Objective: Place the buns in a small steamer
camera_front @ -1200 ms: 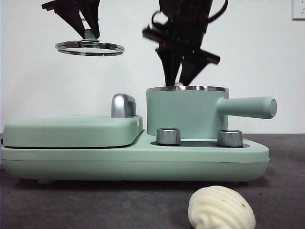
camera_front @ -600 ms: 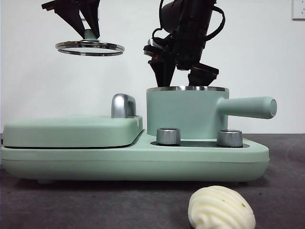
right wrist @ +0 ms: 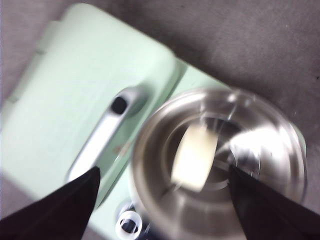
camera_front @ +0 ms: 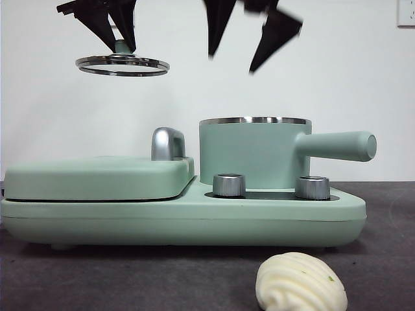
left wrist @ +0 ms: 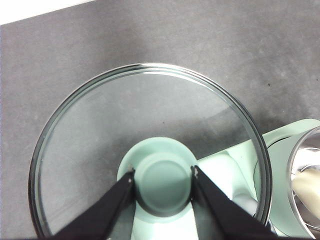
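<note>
The small steamer, a mint-green pot with a steel rim and a side handle, stands open on its base. The smooth oblong bun lies inside it, as the blurred right wrist view shows; a sliver of it shows in the left wrist view. The ridged bun lies on the dark table in front. My right gripper is open and empty, high above the pot. My left gripper is shut on the green knob of the glass lid, held in the air over the griddle side.
The flat mint-green griddle plate with its chrome handle fills the left of the cooker base. Two steel knobs sit on the base in front of the pot. The pot's long handle sticks out to the right.
My right gripper has risen out of the pot, open and empty, leaving the smooth bun inside. The left gripper and lid have not moved.
</note>
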Robot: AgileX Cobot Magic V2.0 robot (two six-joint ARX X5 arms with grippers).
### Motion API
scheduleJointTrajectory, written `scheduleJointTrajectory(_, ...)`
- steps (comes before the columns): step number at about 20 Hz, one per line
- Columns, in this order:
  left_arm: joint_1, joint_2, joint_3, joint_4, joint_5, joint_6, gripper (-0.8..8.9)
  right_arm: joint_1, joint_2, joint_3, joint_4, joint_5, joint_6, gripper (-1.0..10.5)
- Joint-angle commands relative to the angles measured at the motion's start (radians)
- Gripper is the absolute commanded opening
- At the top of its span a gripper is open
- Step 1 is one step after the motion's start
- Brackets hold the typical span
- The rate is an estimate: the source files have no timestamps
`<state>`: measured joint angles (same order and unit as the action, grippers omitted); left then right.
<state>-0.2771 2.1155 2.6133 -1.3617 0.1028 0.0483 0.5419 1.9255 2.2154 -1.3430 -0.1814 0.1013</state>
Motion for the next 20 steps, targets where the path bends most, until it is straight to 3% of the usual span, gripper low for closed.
scheduleJointTrajectory(1, -0.002, -0.01, 0.044, 0.019, 0.001, -0.012, 0.55, 0.034, -0.146, -0.095, -0.082, 0.002, 0.016, 4.5)
scheduleJointTrajectory(8, -0.005, -0.01, 0.044, 0.015, 0.002, -0.017, 0.55, 0.196, -0.526, -0.581, -0.081, 0.003, 0.018, 4.6)
scheduleJointTrajectory(13, -0.005, -0.01, 0.044, 0.015, 0.002, -0.034, 0.55, 0.307, -0.649, -0.893, -0.064, 0.058, 0.032, 4.6)
scheduleJointTrajectory(20, -0.006, -0.01, 0.044, 0.011, 0.002, -0.035, 0.55, 0.366, -0.663, -1.256, 0.384, 0.046, 0.085, 4.6)
